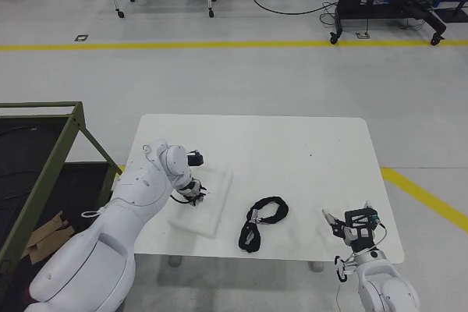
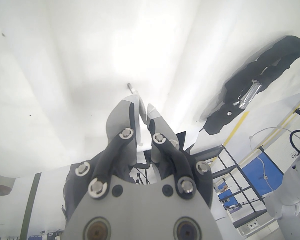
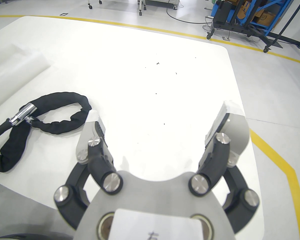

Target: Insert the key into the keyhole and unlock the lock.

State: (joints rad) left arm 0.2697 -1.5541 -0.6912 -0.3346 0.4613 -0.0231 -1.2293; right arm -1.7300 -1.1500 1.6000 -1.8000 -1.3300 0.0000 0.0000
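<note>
— Any writing to read?
— A white label (image 3: pixel 152 223) on the right gripper (image 3: pixel 162 123), its mark cut off. That gripper hovers, fingers spread, over the table's (image 1: pixel 296 148) near right corner.
— And the left gripper (image 2: pixel 143 106)?
— Tilted over the white pad (image 1: pixel 214 214), clamped on the key (image 2: pixel 132 90), whose tip pokes out. The chain lock (image 1: pixel 263 222) lies between the arms, beside the pad.

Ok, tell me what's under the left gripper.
The white pad lies under the left gripper, on the table. The key shows its metal tip beyond the fingers; they cover the rest of it.
</note>
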